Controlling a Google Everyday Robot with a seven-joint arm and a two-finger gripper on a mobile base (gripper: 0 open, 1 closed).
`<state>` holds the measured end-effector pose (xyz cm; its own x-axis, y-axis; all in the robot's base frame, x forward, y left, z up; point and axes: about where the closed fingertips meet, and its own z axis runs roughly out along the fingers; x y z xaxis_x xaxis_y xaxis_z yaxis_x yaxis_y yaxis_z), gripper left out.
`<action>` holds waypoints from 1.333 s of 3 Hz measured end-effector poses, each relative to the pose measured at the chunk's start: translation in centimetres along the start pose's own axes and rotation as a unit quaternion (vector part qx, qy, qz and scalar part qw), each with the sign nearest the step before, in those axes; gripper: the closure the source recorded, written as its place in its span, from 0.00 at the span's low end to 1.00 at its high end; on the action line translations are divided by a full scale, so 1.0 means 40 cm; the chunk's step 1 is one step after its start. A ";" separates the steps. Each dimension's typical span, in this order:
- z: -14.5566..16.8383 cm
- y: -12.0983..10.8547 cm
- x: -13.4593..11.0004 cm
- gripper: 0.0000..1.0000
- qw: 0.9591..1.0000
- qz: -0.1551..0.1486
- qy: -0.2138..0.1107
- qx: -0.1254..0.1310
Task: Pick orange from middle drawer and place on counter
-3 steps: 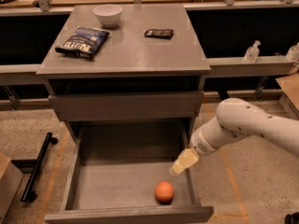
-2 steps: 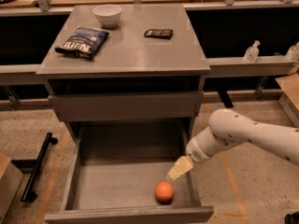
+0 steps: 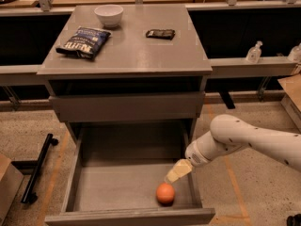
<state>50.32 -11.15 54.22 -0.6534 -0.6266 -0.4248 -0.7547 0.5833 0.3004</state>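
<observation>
The orange (image 3: 165, 193) lies in the open middle drawer (image 3: 117, 192), near its front right corner. My gripper (image 3: 175, 173) hangs on the white arm that reaches in from the right, inside the drawer just above and to the right of the orange, not touching it. The counter (image 3: 129, 46) is the grey top of the cabinet above.
On the counter stand a white bowl (image 3: 108, 15) at the back left, a dark chip bag (image 3: 83, 42) at the left and a small dark packet (image 3: 160, 33). A closed drawer front (image 3: 127, 106) sits above the open one. A black bar (image 3: 36, 167) lies on the floor at the left.
My gripper has moved down and left into the drawer, closer to the orange. The orange has not moved.
</observation>
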 end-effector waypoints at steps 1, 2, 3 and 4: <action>0.071 -0.002 -0.012 0.00 0.999 0.024 -0.020 -0.018; 0.152 -0.015 0.001 0.00 0.998 0.057 -0.027 -0.031; 0.233 -0.024 0.029 0.00 0.995 0.089 -0.021 -0.042; 0.312 -0.027 0.067 0.00 0.992 0.120 -0.005 -0.050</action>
<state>50.12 -7.00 42.08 -0.8145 -0.4701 -0.3398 -0.5801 0.6607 0.4764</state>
